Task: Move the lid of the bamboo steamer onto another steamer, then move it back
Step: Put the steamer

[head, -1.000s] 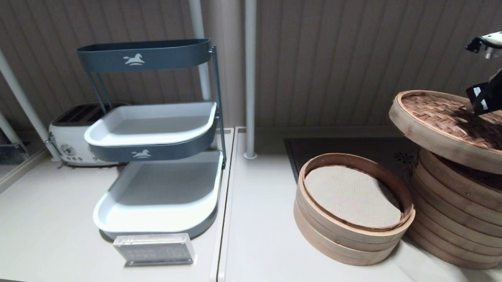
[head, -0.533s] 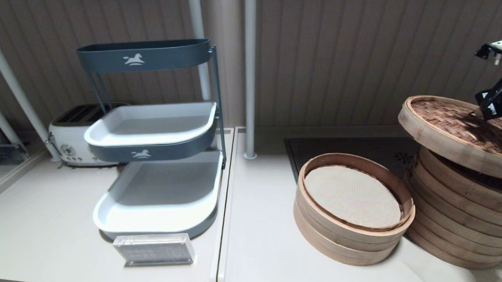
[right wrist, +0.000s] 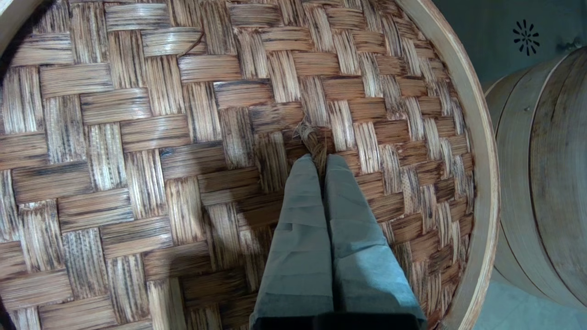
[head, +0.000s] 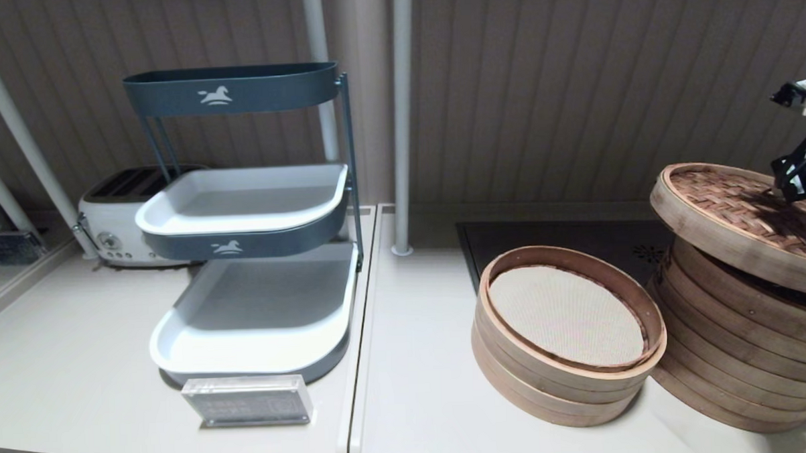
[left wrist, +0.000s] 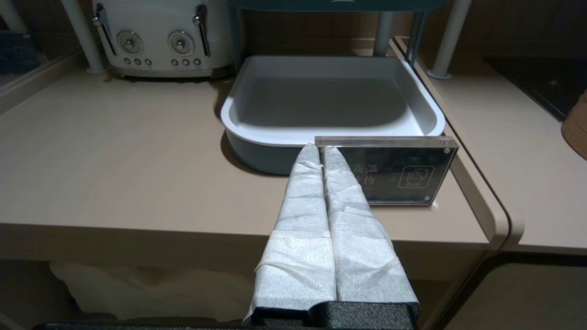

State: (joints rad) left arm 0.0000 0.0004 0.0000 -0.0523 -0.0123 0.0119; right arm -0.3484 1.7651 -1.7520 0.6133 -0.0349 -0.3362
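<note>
My right tool (right wrist: 319, 158) is clenched on the centre knot (right wrist: 313, 140) of the lid (head: 738, 225), which hangs directly below it, tilted, its near-left edge high, over the tall steamer stack (head: 736, 345) with a gap showing. Round, it has no long axis; woven face up. The left tool (left wrist: 321, 151) sits clenched, empty, far off by the sign (left wrist: 399, 169).

Acrylic sign (left wrist: 396, 169): Chinese characters 高温 legible, further characters partly hidden, plus pictogram. Rack (head: 231, 92): white horse logo (head: 215, 95) on upper, middle tiers.
</note>
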